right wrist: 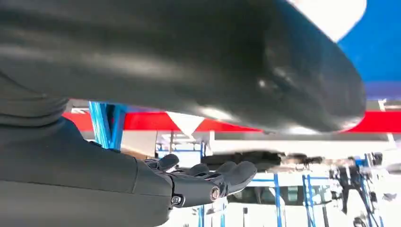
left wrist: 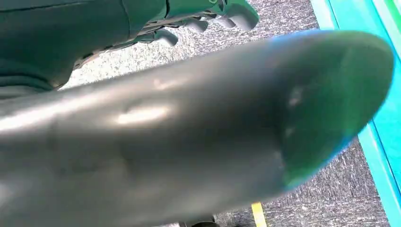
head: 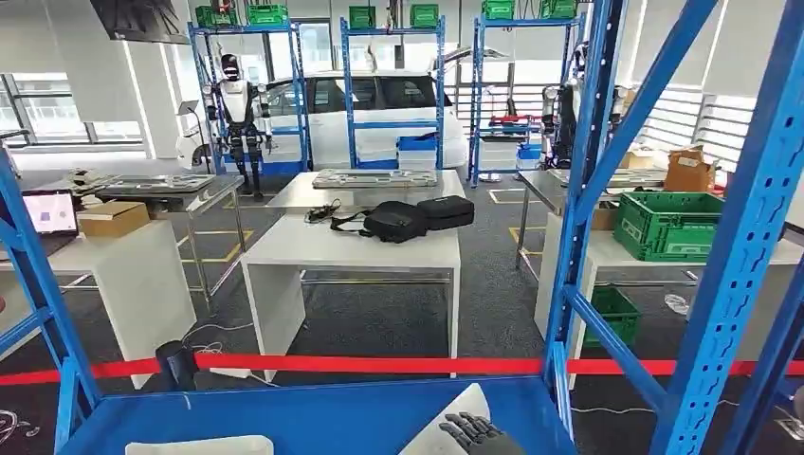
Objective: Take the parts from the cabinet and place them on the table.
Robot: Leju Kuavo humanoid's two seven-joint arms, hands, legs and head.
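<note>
The right robot hand [head: 471, 433] is resting on a white part [head: 446, 428] lying on the blue cabinet shelf [head: 322, 412], fingers apart and not gripping. The left robot hand [left wrist: 222, 14] is hanging over the floor, fingers loosely curled, holding nothing. Judging from this shallow contact, the flat part risks sliding away or catching a blue upright [head: 578, 190] before reaching the white desk [head: 351, 248].

Blue shelf [head: 313, 417]: bare middle, white parts near left [head: 199, 445] and near right [head: 446, 427]. Blue uprights [head: 583, 190] crowd right side. Red tape [head: 379, 364] spans beyond far edge.
</note>
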